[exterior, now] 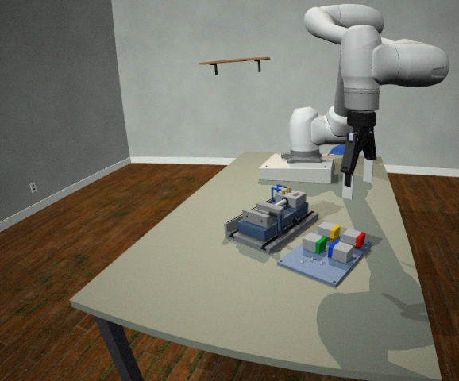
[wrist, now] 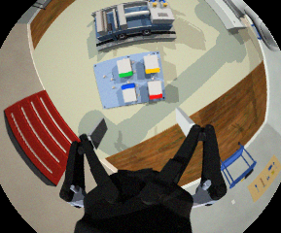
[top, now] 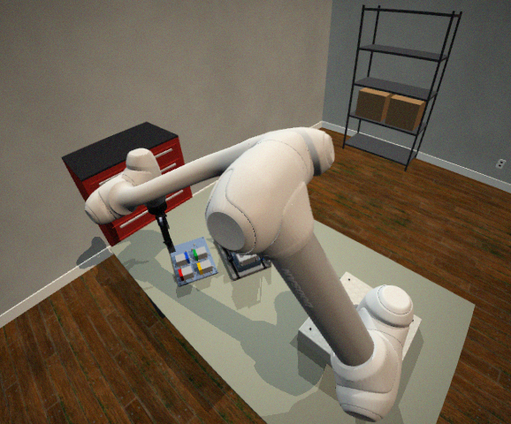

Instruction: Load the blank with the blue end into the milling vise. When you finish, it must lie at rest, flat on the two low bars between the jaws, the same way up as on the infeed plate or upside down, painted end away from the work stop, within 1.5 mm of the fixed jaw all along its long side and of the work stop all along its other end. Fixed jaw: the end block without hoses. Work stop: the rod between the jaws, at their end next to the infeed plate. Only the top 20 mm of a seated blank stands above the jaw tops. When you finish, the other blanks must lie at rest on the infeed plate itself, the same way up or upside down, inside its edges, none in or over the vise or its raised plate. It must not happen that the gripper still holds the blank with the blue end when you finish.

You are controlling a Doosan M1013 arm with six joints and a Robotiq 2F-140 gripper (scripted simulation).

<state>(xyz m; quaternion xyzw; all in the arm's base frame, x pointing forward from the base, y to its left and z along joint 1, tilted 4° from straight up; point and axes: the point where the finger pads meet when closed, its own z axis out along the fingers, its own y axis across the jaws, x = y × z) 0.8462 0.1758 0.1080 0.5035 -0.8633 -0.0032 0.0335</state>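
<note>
The blank with the blue end (top: 182,258) (exterior: 341,252) (wrist: 128,93) lies flat on the light blue infeed plate (top: 191,279) (exterior: 316,268) (wrist: 107,84), in a two-by-two group with a green-ended blank (exterior: 314,242), a yellow-ended blank (exterior: 328,230) and a red-ended blank (exterior: 352,236). The milling vise (top: 247,265) (exterior: 273,221) (wrist: 132,19) stands beside the plate with nothing between its jaws. My gripper (exterior: 357,184) (wrist: 139,118) (top: 171,248) is open and empty. It hangs well above the table, off the plate's outer side, pointing down.
A red tool cabinet (top: 127,173) (wrist: 37,132) stands beyond the table edge near the gripper. The arm's white pedestal (exterior: 295,172) sits at the table's far end. A metal rack (top: 434,91) with boxes stands in the room's corner.
</note>
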